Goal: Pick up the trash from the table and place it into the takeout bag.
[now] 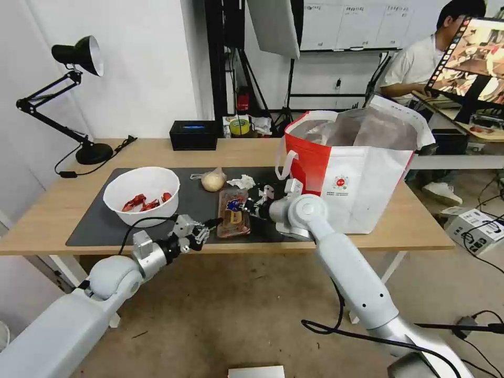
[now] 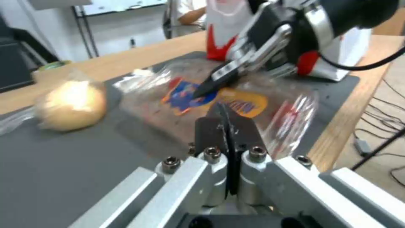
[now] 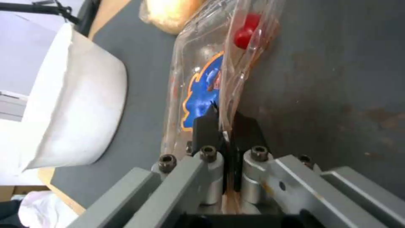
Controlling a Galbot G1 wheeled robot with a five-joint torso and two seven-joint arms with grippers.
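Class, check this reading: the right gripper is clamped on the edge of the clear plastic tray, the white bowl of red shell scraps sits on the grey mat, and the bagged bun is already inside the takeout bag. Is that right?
Not quite. The bun still lies on the grey mat, between the white bowl and the tissue, outside the takeout bag, as the head view shows. The rest holds: the right gripper pinches the tray edge.

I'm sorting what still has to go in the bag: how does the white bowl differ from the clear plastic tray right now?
The white bowl is round, opaque and deep; the clear plastic tray is flat, see-through and printed blue and orange. The bowl stands free with red scraps inside; the tray's edge is pinched in the shut jaws of the right gripper, with the left gripper, jaws shut, at its other side. Both rest on the dark mat, outside the takeout bag.
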